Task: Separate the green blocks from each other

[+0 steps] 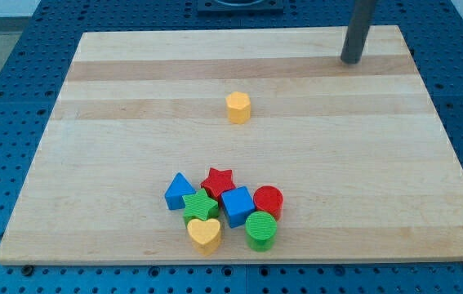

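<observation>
1. Camera view: the wooden board (pixel 133 98) lies on a blue perforated table (pixel 2 49). My tip (pixel 350 61) rests near the board's top right corner; the rod has no jaws, so none can be called apart or together.
2. Landmark: the blue cube (pixel 238 204), in the cluster near the board's bottom edge. My tip stands well apart from it, toward the view's top right.
3. The green star (pixel 200 204) touches the cube on its left; the green cylinder (pixel 260 230) sits just below right of the cube.
4. The red star (pixel 218 180) is just above left of the cube, the red cylinder (pixel 268 199) just right.
5. The blue triangle (pixel 179 192) lies left of the cube, beyond the green star; the yellow heart (pixel 205 233) lies below left.
6. The yellow hexagon (pixel 238 107) sits alone, well above the cube.
</observation>
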You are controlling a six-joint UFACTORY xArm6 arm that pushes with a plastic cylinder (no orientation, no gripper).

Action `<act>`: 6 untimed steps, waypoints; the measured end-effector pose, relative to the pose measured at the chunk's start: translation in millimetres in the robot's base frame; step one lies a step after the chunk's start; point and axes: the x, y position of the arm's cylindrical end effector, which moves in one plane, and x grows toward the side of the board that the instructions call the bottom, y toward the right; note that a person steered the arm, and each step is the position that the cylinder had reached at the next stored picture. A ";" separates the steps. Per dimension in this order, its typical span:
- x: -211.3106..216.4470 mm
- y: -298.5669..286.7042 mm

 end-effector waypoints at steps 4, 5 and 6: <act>165.3 8.3; 165.3 8.3; 194.6 4.5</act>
